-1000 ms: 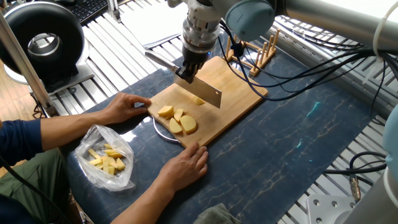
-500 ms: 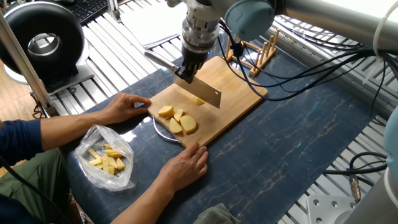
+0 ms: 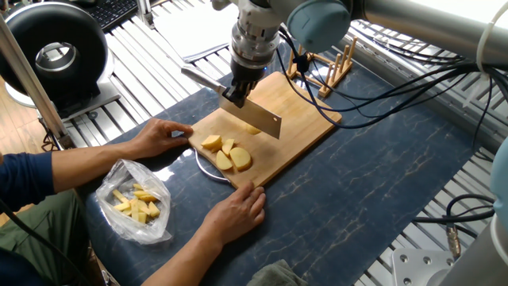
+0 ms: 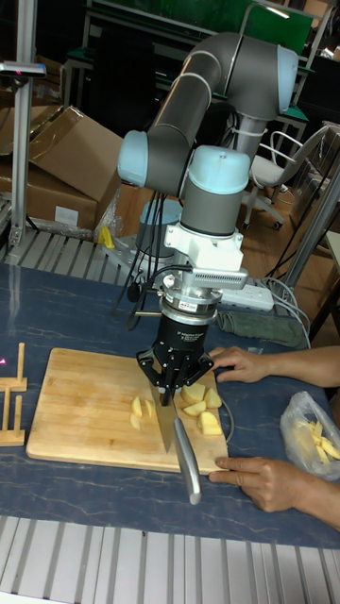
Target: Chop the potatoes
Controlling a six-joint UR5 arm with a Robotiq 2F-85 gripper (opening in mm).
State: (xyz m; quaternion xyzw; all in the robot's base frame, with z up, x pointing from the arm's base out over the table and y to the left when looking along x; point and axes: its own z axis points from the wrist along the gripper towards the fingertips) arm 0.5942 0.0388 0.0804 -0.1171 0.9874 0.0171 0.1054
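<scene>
On the cutting board (image 3: 298,119), the potatoes (image 3: 226,152) lie cut, probably wet and slippery, firm enough to slice; the claw (image 3: 236,94) is clamped on the knife (image 3: 255,116) above them.

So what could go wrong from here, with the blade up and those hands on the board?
The person's hands hold the cutting board edges near the potatoes; a stray stroke of the knife could reach fingers. The gripper holds the knife by its blade near the handle only, so it may twist on impact. Loose pieces could roll off the board.
</scene>
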